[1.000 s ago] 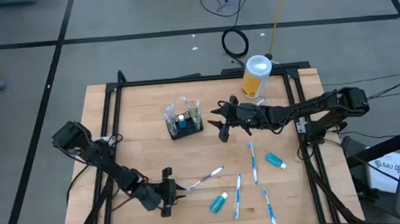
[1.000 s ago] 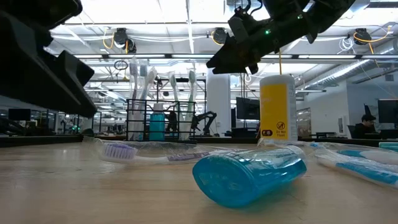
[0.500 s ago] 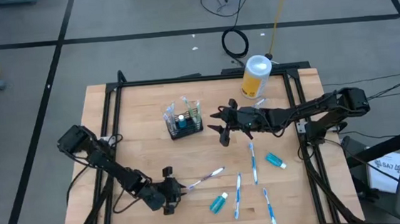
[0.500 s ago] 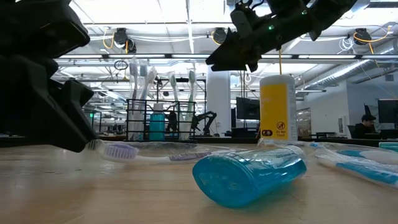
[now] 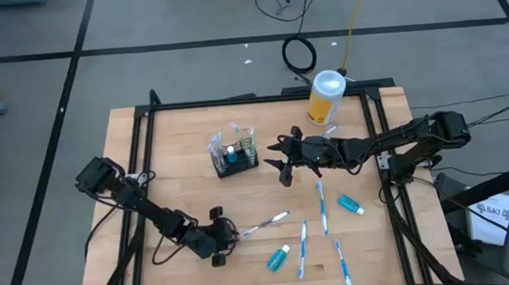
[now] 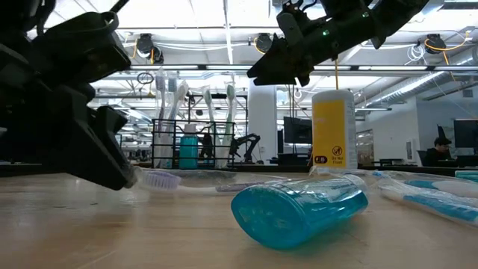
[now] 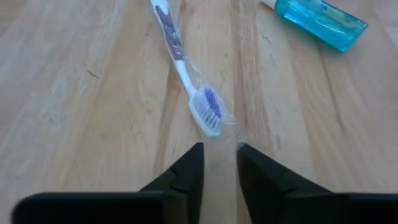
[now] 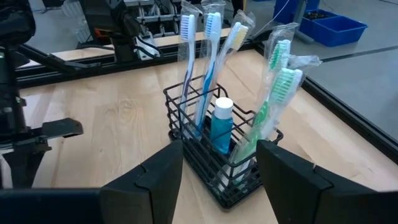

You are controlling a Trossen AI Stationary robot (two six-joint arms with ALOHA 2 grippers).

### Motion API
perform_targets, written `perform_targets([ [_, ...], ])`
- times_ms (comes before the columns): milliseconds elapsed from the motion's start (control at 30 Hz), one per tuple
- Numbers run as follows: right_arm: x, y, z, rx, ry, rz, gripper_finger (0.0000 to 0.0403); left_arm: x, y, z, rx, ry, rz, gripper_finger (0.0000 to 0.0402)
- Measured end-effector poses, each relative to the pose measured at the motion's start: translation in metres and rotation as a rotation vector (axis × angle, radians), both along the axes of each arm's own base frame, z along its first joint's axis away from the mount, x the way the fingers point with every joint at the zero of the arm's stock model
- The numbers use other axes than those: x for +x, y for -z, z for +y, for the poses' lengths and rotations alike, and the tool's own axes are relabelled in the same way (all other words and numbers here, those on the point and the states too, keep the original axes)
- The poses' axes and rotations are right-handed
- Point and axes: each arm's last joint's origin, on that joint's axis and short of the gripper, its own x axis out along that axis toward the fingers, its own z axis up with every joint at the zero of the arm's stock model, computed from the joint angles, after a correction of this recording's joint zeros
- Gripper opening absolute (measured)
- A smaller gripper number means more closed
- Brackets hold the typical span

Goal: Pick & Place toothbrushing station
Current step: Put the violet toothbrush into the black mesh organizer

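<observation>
Caddy [image 5: 234, 157] stood mid-table part-filled with brushes and one bottle, several brushes and bottles lying loose; I had the left gripper [image 7: 217, 163], fingers slightly apart, nosed up to a wrapped toothbrush [image 7: 186, 78], right gripper [image 8: 219, 167] half open facing the caddy.

Black wire-mesh caddy [image 5: 235, 159]: rectangular, upright on the tabletop [image 5: 185, 184] toward the rear centre, holding several wrapped toothbrushes standing bristles-up and one teal bottle upright inside.

Wrapped toothbrush [image 5: 263, 225]: white handle, purple-blue bristles, lying flat at the front centre.

Three further toothbrushes, white and blue, lying flat to the right: [image 5: 321, 200], [image 5: 303, 246], [image 5: 341, 261].

Loose teal bottles, both lying on their sides: one [image 5: 278, 257] at the front, one [image 5: 351, 205] farther right.
</observation>
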Motion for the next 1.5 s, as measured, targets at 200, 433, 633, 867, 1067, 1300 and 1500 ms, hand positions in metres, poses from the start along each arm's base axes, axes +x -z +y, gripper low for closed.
perform_targets([
  [200,0.000,0.000,0.000,0.000,-0.002,0.005,0.0196,0.003,0.000,0.005,0.013,-0.009,-0.001,0.0008],
  [433,-0.001,0.002,0.000,0.015,0.002,0.023,0.0196,0.003,-0.002,0.005,0.064,0.038,-0.009,0.0003],
  [633,-0.001,0.004,0.007,0.015,-0.021,0.038,0.0196,-0.002,-0.024,0.008,0.108,0.044,-0.039,0.0003],
  [867,-0.001,0.003,0.020,0.014,-0.062,0.030,0.0196,-0.020,-0.074,0.020,0.194,0.043,-0.127,0.0002],
  [1067,-0.001,0.003,0.025,0.020,-0.075,0.029,0.0196,-0.041,-0.117,0.028,0.284,0.042,-0.262,0.0001],
  [1300,-0.001,0.003,0.033,0.034,-0.096,0.027,0.0196,-0.056,-0.150,0.045,0.422,-0.077,-0.381,0.0001],
  [1500,-0.002,0.003,0.040,0.034,-0.117,0.027,0.0196,-0.054,-0.154,0.055,0.511,-0.124,-0.382,0.0000],
])
